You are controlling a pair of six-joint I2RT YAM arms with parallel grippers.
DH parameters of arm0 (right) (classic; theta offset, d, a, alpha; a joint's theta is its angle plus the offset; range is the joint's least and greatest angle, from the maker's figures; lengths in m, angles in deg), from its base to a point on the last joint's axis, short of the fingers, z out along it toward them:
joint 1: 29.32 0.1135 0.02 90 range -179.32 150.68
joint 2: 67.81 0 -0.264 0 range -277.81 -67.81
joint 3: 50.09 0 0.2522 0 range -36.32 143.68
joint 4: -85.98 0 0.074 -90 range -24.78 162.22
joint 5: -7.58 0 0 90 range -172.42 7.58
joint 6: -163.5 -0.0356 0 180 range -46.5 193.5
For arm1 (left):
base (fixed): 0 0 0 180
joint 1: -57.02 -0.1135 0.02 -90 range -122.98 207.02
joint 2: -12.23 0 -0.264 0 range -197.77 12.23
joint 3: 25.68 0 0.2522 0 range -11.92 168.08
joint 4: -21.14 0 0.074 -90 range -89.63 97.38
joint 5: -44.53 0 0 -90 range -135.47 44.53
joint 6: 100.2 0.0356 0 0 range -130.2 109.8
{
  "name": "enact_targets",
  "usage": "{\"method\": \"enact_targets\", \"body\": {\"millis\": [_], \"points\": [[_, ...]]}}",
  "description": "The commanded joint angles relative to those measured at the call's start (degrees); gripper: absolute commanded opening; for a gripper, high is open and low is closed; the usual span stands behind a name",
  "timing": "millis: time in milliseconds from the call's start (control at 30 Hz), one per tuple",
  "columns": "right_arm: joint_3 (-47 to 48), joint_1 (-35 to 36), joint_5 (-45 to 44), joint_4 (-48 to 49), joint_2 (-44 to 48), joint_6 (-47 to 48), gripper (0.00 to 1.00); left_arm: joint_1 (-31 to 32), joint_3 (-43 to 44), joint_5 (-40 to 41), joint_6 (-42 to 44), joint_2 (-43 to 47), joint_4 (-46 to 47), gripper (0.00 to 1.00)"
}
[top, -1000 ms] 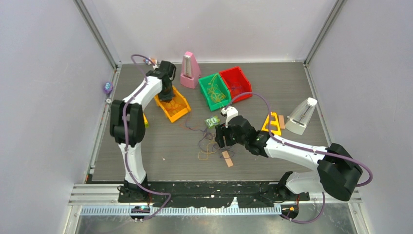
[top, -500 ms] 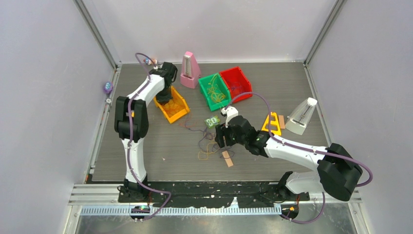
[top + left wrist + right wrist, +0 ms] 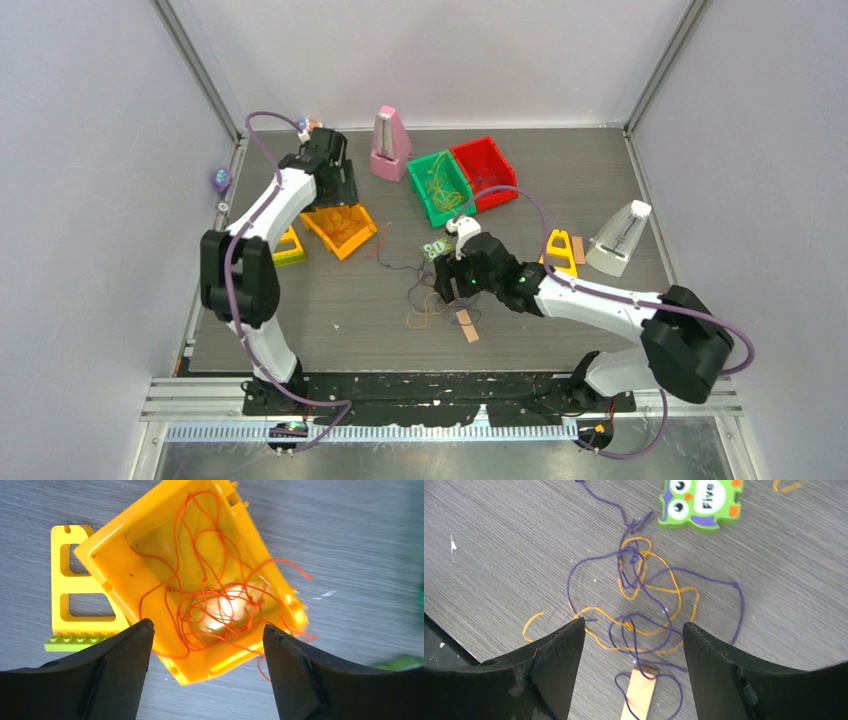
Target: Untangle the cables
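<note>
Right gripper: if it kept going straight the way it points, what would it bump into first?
Probably the tangled purple and orange cables on the table, straight ahead between its open fingers. The wooden stick lies close beside them. How far away they are is unclear.

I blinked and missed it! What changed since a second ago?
The left gripper opened above the orange bin, apparently dropping the orange cable that lies inside. The bin turned and slid slightly left. The right gripper, open, edged over the purple-and-orange tangle. The tangle itself stayed put.
</note>
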Motion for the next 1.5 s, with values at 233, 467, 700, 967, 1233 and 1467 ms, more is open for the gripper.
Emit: {"method": "enact_targets", "body": {"millis": [233, 467, 700, 967, 1233, 1467], "points": [[22.4, 1.9, 8.8, -2.6, -20.8, 8.9, 0.81, 2.7, -6.3, -4.5, -0.5, 15.8, 4.6, 0.96], [33.0, 3.7, 8.9, 0.0, -33.0, 17.1, 0.68, 2.7, -21.9, -8.2, -5.7, 30.5, 11.7, 0.96], [38.7, 4.2, 7.9, 1.4, -40.4, 19.0, 0.67, 2.7, -27.7, -9.9, -5.8, 39.6, 12.9, 0.96], [38.0, 7.3, -2.7, 4.3, -45.2, 21.1, 0.45, 2.7, -32.2, -10.4, -6.5, 46.4, 16.1, 0.95], [21.5, 8.8, -5.0, 11.1, -30.3, 16.9, 0.05, 2.7, -33.7, -13.6, -7.0, 45.1, 17.2, 0.94], [9.3, 8.8, -2.7, 11.7, -14.8, 14.0, 0.05, 3.0, -36.1, -19.8, -8.7, 42.4, 20.1, 0.90]]}}
